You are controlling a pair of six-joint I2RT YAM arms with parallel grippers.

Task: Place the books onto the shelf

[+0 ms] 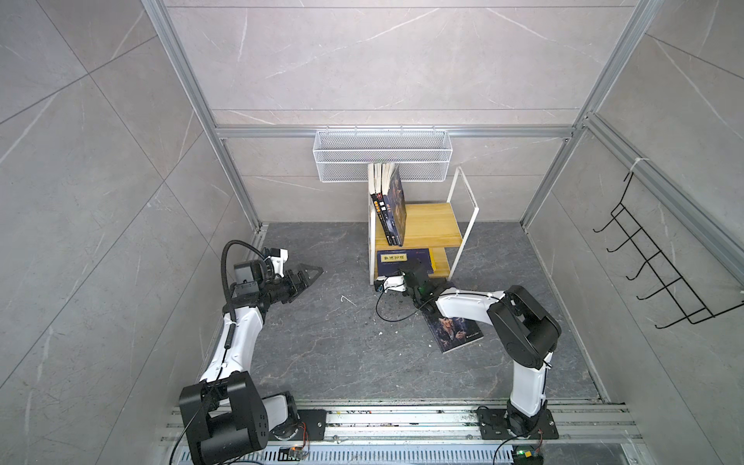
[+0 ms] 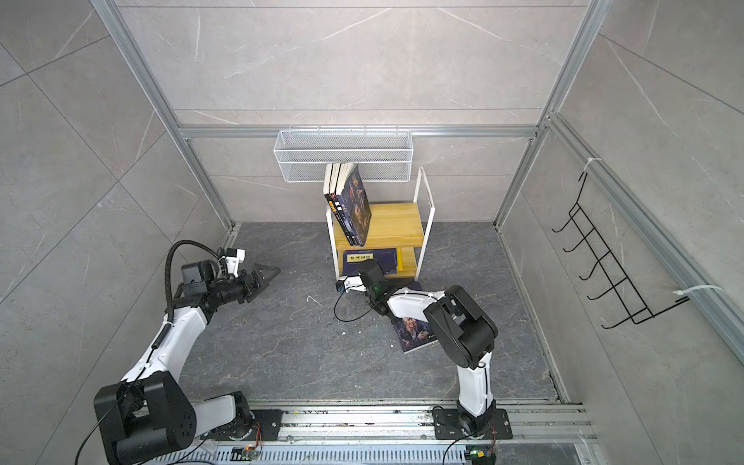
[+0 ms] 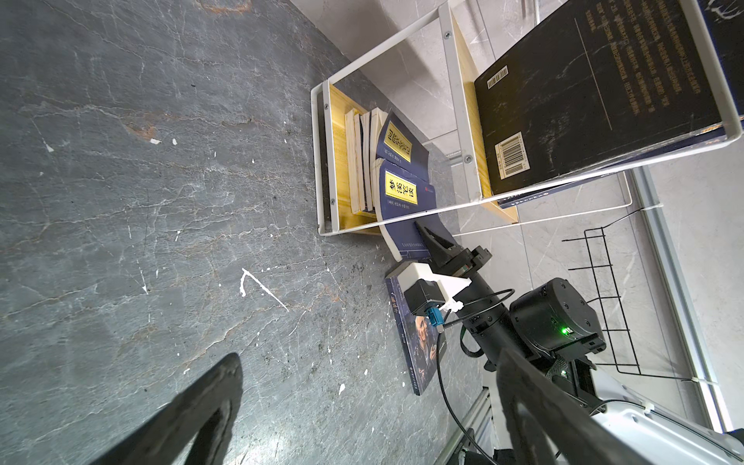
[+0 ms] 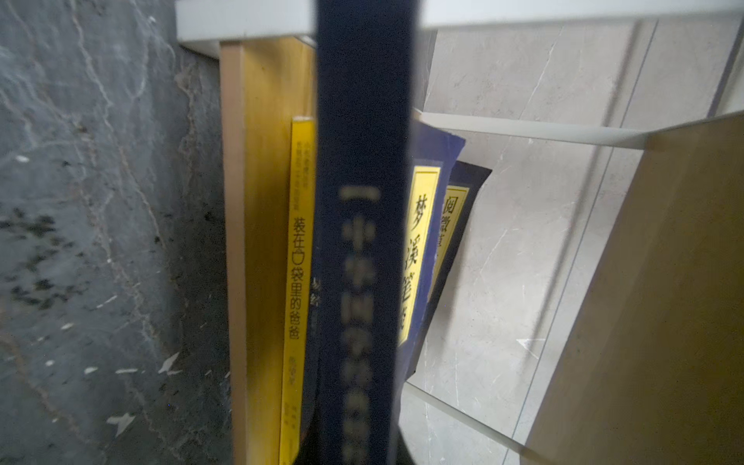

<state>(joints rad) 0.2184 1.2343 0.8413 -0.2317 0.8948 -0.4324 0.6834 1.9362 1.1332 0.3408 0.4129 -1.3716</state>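
One navy book (image 3: 406,229) sits partway into the lower tier of the shelf (image 1: 426,225) with the right gripper (image 3: 435,241) clamped on its edge, left gripper (image 1: 312,277) gaping well apart, so next I'd guess: shove it home, let go, then grab the portrait book (image 1: 455,332) off the floor (image 1: 342,342).

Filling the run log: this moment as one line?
left gripper: open, empty | right gripper: shut on navy book, at shelf lower tier | portrait book: flat on tabletop
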